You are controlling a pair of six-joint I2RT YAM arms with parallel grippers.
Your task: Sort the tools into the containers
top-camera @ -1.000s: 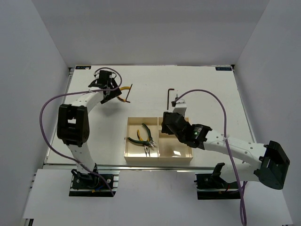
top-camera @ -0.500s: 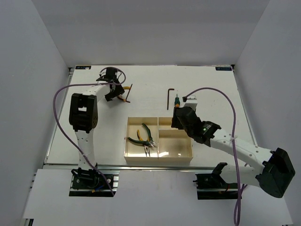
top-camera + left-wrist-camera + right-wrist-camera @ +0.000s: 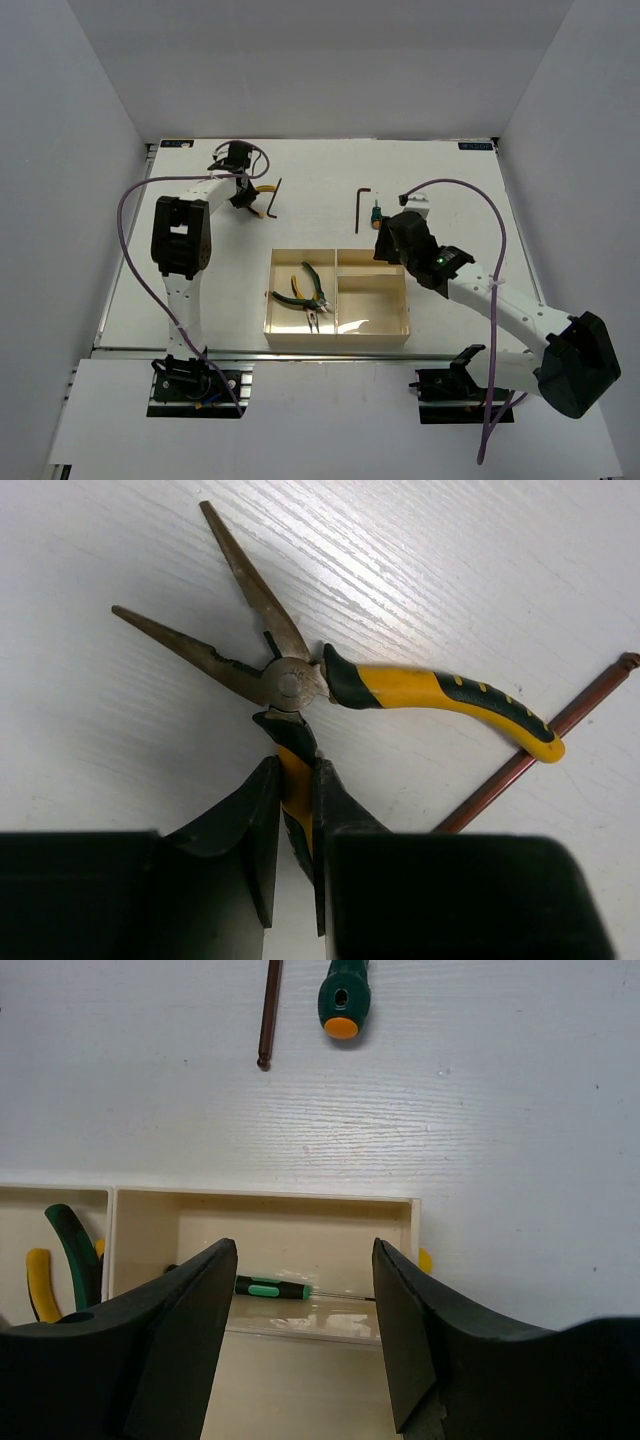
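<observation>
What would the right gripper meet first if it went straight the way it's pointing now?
Likely the tray's small far compartment, where a small green-handled screwdriver lies in line with the open right gripper. The orange-capped screwdriver sits beyond it on the table. Depth is unclear.

a pair of long-nose pliers (image 3: pixel 300 680) with yellow and black handles is lying flat on the table at the far left, jaws spread wide; one handle is sitting pinched in the left gripper (image 3: pixel 295 772), the other is pointing away. a thin brownish hex key (image 3: pixel 530 755) is lying just beside that free handle. further right, a dark l-shaped hex key (image 3: pixel 361 208) and a green screwdriver (image 3: pixel 376 214) with an orange cap are lying side by side, just beyond the cream tray (image 3: pixel 338 341). two more pliers (image 3: pixel 300 290), green- and yellow-handled, are resting crossed in its large left compartment, and a small green-handled screwdriver (image 3: pixel 265 1287) is lying in the far right compartment.
</observation>
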